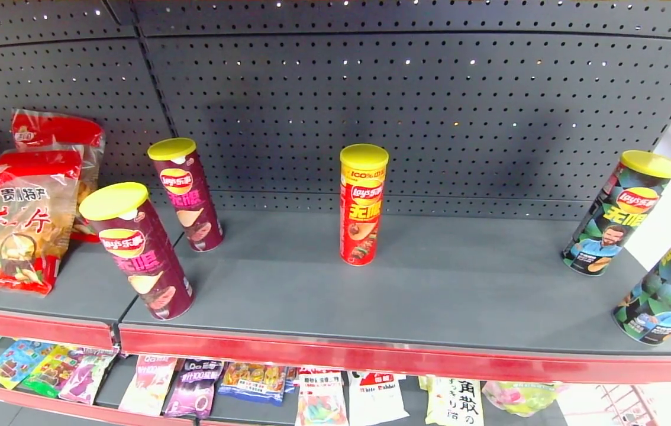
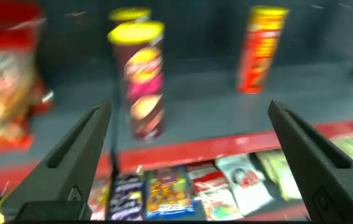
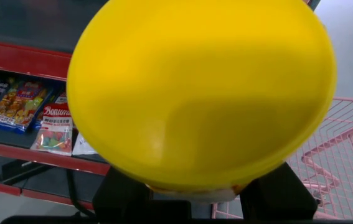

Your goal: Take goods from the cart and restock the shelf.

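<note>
Grey shelf [image 1: 430,284] w/ red front lip carries five chip cans, all upright. Purple can [image 1: 137,251] stands at the front edge nr the left end of the deck, second purple can [image 1: 186,194] behind it toward the back panel. Red can [image 1: 363,204] is mid-shelf, well apart from the rest. Two dark green-patterned cans sit at the right end: one [image 1: 619,213] farther back, one [image 1: 670,284] nr the front lip at the right edge. Snack bags [image 1: 25,219] stand on the adjoining deck to the left. Lower shelf [image 1: 105,387] holds a row of small packets.

L gripper [image 2: 190,111] hangs in front of the shelf lip, fingers [image 2: 76,149] spread wide, nothing between them; front purple can sits ahead of it.

R gripper [image 3: 195,199] is clamped on a held can [image 3: 188,186], black fingers either side of its body just under the yellow lid [image 3: 201,93]. Held can is off the shelf front, lower-shelf packets to one side behind it, pink wire cart [image 3: 344,162] to the other.
</note>
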Robot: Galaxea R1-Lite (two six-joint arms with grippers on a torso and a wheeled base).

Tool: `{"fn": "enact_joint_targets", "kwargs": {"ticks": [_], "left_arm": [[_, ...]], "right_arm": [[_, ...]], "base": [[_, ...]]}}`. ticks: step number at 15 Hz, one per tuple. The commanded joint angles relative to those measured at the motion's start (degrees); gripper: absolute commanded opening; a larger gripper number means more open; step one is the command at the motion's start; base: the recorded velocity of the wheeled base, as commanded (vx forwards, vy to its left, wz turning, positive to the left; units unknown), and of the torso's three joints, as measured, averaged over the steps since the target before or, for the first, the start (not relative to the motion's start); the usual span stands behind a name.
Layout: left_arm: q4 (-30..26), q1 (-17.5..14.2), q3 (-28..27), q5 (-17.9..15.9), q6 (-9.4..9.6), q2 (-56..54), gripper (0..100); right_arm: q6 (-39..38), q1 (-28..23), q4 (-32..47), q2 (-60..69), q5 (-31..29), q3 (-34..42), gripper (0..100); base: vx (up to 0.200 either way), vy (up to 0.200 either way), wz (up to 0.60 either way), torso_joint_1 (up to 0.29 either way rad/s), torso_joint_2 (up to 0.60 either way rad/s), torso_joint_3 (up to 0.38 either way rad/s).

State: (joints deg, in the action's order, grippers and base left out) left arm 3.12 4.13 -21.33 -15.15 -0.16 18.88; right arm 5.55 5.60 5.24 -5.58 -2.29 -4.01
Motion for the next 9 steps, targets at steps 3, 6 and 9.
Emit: {"fn": "enact_joint_targets", "kwargs": {"ticks": [3,6,9], "left_arm": [[12.2,17.6,-16.6,-10.4,5.96,37.8,100],[15.0,22.7,-21.4,-8.0,6.05,50.2,100],[15.0,26.5,-28.9,-5.7,6.05,60.0,100]], "right_arm": [[0.0,-0.1,0.0,0.0,0.0,0.0,0],[0.0,0.0,0.0,0.0,0.0,0.0,0],[0.0,-0.1,-0.1,0.0,0.0,0.0,0]], "base": [[0.0,0.0,0.0,0.0,0.0,0.0],[0.0,0.0,0.0,0.0,0.0,0.0],[0.0,0.0,0.0,0.0,0.0,0.0]]}}
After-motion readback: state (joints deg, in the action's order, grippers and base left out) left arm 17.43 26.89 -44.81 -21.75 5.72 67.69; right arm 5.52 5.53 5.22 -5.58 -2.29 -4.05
